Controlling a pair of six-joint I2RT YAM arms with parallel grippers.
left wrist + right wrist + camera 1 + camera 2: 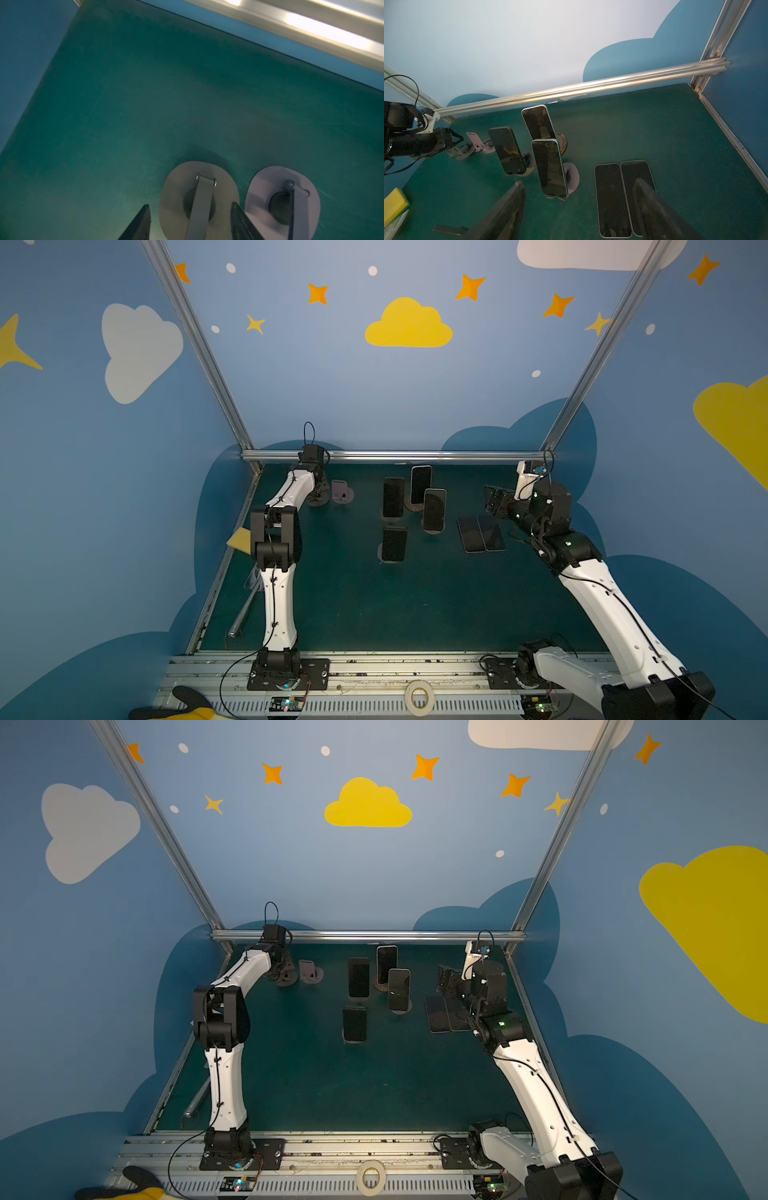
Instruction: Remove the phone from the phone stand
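Right tool (pixel 578 209) fills the near edge of its wrist view, its two dark fingers (pixel 508 207) spread wide with nothing between them. Directly under one finger lie two phones flat (pixel 611 199) on the green worktop (pixel 654 124), side by side with their long edges touching. Just past the other finger, the nearest upright phone (pixel 550 168), silver-edged, leans on its pale phone stand (pixel 573 178). Beyond it a dark phone (pixel 506 150) and a taller rear phone (pixel 538 122) also sit on stands. A fourth phone (pixel 394 543) stands well apart from the tool, toward the robot's base, as both top views show. A yellow sponge (pixel 394 203) lies at the worktop's far side from this tool.

Left tool (pixel 190 204) is at the back corner of the worktop, drawn in on an empty grey stand (pixel 176 187), one finger on each side of its upright arm; the point of contact is below the wrist view's edge. Just beside that stand sits an empty pinkish stand (pixel 261 187), their bases nearly touching. The four standing phones are well apart from this tool, toward the worktop's middle.
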